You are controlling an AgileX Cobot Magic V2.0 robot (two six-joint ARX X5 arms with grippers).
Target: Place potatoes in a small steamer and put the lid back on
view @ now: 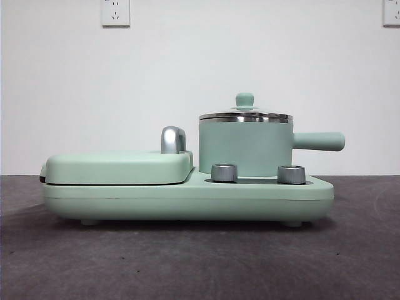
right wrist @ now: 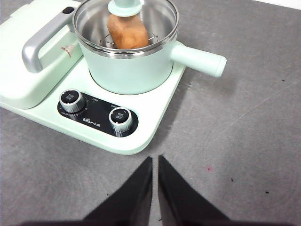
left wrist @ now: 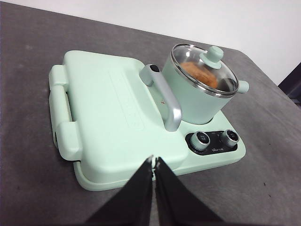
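Orange-brown potato (right wrist: 127,31) sits under glass lid (left wrist: 205,69).

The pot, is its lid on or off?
On. The glass lid sits flat on the pot, knob up, with the potato visible inside through the glass.

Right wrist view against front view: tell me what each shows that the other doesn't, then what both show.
Only the right wrist view shows the potato inside the steamer on a wire rack, the dials' black panel, and the right gripper, jaws nearly together, above bare table.

Only the front view shows the closed griddle cover side on and the wall sockets.

Both show the steamer, its side handle, the lid seated on top, and two dials.
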